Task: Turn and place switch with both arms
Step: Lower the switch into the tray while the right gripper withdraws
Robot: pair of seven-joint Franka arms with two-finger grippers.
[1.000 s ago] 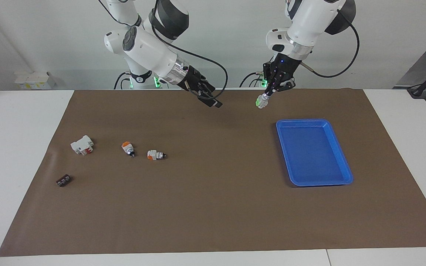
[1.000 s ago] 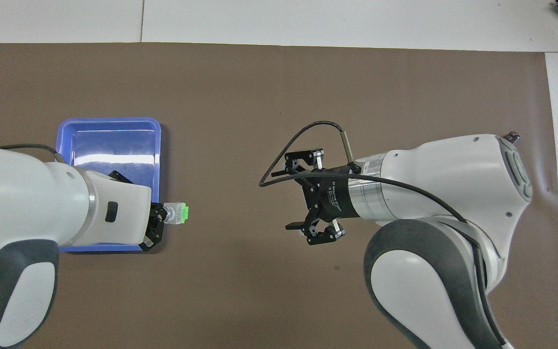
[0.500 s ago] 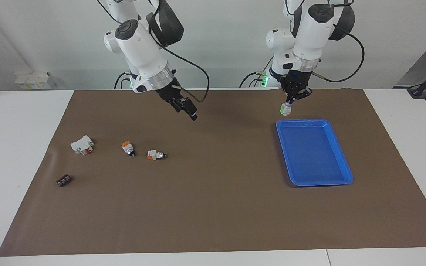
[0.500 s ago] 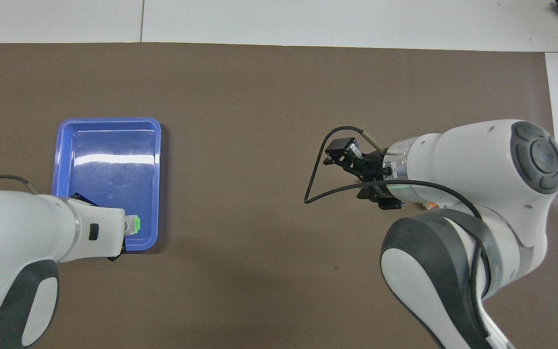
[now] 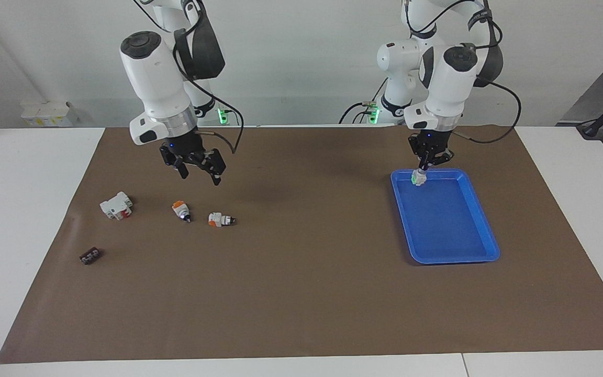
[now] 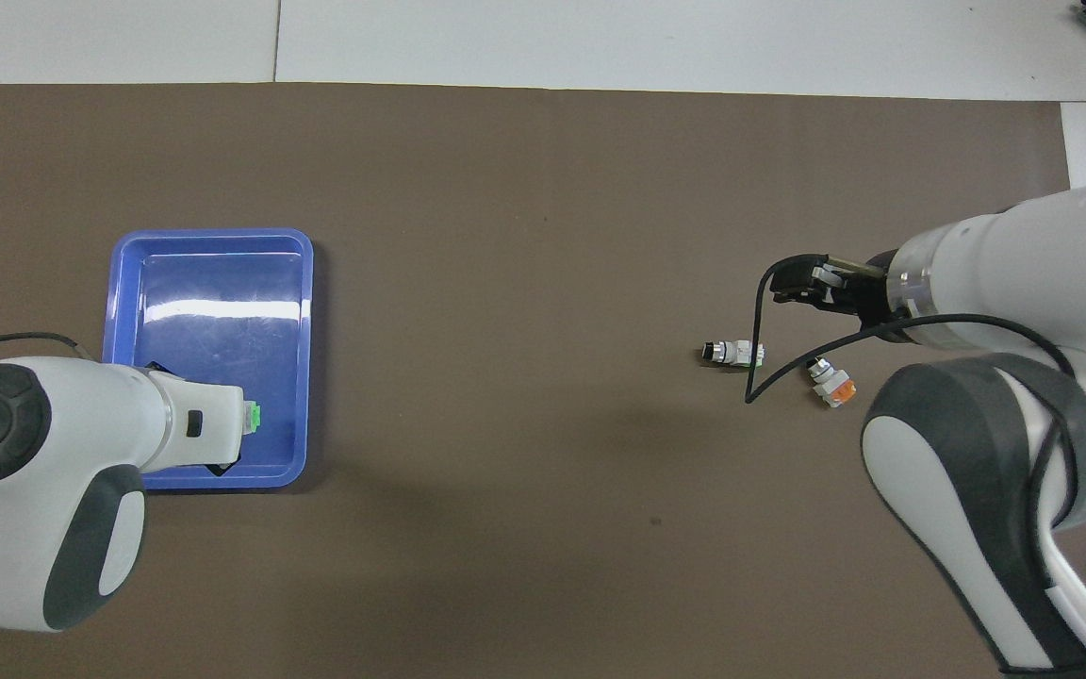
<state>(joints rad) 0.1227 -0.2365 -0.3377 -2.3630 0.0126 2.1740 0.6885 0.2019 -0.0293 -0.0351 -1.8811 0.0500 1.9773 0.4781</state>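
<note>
so the left gripper (image 5: 425, 166) is pinching the tiny white switch with the bright green end (image 5: 417, 178) by its knob, hanging it over the corner of the shallow blue plastic tray (image 5: 482, 220) nearest the robots, looks like not quite touching down. I'd lower it straight and only let go once it sits flat. The right gripper (image 5: 199, 166) waits, fingers spread, over the brown mat (image 5: 301, 293) near two orange-ended switches (image 5: 181, 210)

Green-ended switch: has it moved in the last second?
Yes. The left gripper has carried the switch from over the mat to above the blue tray.
</note>
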